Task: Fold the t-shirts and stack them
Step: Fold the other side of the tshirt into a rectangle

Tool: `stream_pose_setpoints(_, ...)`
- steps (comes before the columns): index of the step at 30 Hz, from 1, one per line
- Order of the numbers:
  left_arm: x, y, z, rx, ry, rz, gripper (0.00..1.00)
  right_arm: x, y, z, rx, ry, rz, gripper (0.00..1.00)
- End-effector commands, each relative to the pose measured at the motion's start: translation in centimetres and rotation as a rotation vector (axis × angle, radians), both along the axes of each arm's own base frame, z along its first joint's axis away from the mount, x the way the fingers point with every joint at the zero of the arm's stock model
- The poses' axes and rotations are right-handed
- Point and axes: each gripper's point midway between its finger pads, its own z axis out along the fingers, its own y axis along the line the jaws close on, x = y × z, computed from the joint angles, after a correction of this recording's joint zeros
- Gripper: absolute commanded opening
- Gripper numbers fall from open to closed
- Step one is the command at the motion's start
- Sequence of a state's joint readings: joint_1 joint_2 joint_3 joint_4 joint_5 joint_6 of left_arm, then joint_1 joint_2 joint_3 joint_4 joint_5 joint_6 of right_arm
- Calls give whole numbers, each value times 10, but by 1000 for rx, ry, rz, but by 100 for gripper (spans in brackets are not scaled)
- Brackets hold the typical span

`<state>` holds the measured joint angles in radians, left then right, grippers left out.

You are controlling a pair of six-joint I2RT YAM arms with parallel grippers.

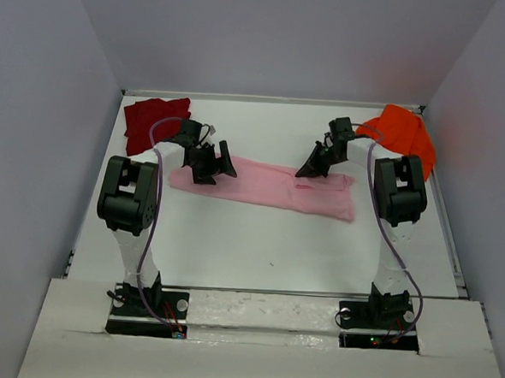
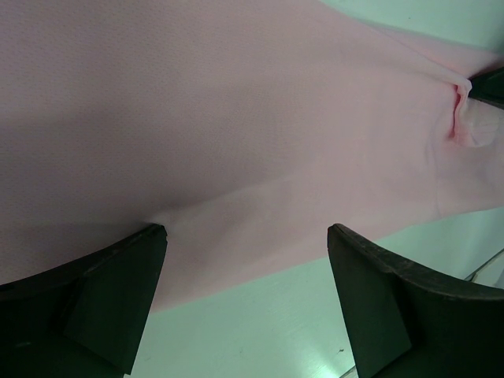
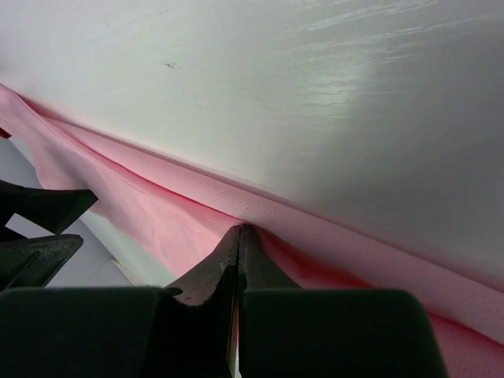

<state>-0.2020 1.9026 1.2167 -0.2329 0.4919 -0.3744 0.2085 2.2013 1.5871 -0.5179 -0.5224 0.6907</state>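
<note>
The light pink t-shirt (image 1: 270,186) lies as a long folded strip across the middle of the table. My right gripper (image 1: 307,170) is shut, its tips (image 3: 242,229) pinching a fold of the pink cloth (image 3: 157,213) near the strip's right part. My left gripper (image 1: 217,168) hovers open over the strip's left end. In the left wrist view the pink shirt (image 2: 236,118) and its near edge lie between the spread fingers (image 2: 118,291), with nothing held. The dark red t-shirt (image 1: 154,121) sits bunched at the back left. The bright orange t-shirt (image 1: 403,134) is heaped at the back right.
The white table (image 1: 257,249) is bounded by grey walls at the left, back and right. Both arm bases (image 1: 147,307) stand at the near edge. The right arm's upper link (image 1: 398,185) rises beside the pink strip's right end.
</note>
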Motion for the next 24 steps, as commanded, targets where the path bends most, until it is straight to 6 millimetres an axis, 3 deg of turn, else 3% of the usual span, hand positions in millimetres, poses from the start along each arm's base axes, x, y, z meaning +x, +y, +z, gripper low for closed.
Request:
stream_pose_setpoints(1,-32,9,-26,72,112,-22,99,0,-7,-15,-43,5,20,0)
stream_pose_setpoints(5,-35,9,-25,73,112,-25,99,9,-6,-25,-51,3,21,0)
stream_pose_setpoints(14,-43,11,-27,74,117,-28,99,59,-10,-4,-37,-70,7,0)
stream_pose_setpoints(24,-43,13,-19,80,100,-17,99,62,-26,25,-27,-109,-21,0)
